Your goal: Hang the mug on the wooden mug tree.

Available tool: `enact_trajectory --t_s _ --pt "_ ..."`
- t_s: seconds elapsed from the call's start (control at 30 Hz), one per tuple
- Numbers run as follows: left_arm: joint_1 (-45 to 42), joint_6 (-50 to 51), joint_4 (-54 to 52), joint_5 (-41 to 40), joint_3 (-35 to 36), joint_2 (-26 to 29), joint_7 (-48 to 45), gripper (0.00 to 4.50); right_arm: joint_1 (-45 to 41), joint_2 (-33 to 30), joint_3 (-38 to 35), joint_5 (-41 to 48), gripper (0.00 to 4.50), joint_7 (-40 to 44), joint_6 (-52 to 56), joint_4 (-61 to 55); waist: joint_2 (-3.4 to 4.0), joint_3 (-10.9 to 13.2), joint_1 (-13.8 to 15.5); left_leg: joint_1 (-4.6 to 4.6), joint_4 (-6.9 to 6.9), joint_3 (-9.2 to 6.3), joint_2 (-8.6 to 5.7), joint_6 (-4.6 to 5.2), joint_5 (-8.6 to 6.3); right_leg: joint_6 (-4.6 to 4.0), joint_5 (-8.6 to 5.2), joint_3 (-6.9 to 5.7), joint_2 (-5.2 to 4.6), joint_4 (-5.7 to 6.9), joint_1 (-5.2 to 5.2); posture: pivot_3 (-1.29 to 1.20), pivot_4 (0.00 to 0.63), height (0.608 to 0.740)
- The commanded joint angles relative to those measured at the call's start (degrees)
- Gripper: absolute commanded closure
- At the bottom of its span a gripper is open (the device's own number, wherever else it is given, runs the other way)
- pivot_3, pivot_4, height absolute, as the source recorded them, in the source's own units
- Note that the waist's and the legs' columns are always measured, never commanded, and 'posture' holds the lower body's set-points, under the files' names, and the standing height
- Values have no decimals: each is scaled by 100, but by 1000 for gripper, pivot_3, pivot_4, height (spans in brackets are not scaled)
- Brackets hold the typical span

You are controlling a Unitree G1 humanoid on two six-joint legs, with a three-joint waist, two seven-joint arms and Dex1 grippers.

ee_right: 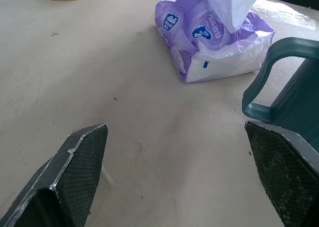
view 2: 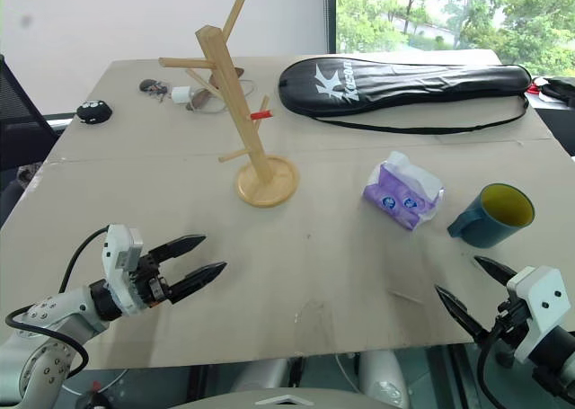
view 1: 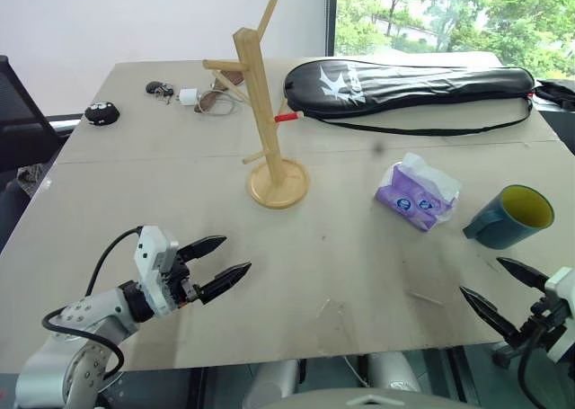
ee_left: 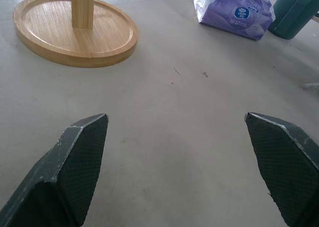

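Head view: teal-blue ceramic mug with yellow inside (view 1: 510,217) stands upright on the tan tabletop (view 1: 341,265), right of the light-wood mug tree (view 1: 269,130). Left gripper (ee_left: 174,132): jaws apart, empty. Right gripper (ee_right: 177,137): jaws apart, mug handle probably just beside.

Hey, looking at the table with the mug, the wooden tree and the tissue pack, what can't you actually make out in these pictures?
- Teal-blue ceramic mug with a yellow inside: the right wrist view's edge cuts off its body.
- Light-wood mug tree with a round disc base: left wrist view cuts off the post and pegs.
- Small dark items at the table's far edge: too small to identify.
- Purple tissue pack: printing too small to read.
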Motion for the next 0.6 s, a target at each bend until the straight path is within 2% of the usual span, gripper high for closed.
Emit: enact_trajectory --t_s 0.03,0.2,0.33,0.4,0.5,0.6 --pt "-313 -63 -112 -97 11 48 -46 0 -261 -78 82 11 55 -241 111 -303 0 0 1 0 0 0 0 0 0 0 0 0 0 0 0 0 150 740" --pt "-904 -122 -405 -430 -240 171 -670 0 -1180 -570 423 217 55 -919 1090 -1060 13 -9 -19 1 6 -2 -1 0 0 0 1 -6 1 1 4 0 150 740" --pt "-949 -239 -565 -479 -369 294 -1130 0 -2174 -1571 998 -127 55 -1450 2316 -1370 12 -8 -55 -7 0 0 -3 -17 10 0 1 -3 3 -6 -3 0 150 740" --pt "-968 -302 -564 -427 -417 314 -1204 0 -2987 -1775 1450 -36 55 -1609 2809 -1151 11 -7 -60 -11 -1 0 -3 -18 10 0 1 -3 3 -10 -8 0 150 740" --pt "-1058 -251 -646 -438 -489 279 -1105 0 -4188 -1752 2271 -344 55 -1903 3286 -507 9 -5 -34 -12 0 -5 -1 -18 11 0 1 -11 4 -11 -6 0 150 740" --pt "-1116 -182 -797 -491 -510 263 -978 0 -4884 -1692 3041 -714 55 -1972 3506 190 5 -3 2 -17 1 -14 -5 -17 11 -1 1 -27 -2 -15 -2 0 150 740"
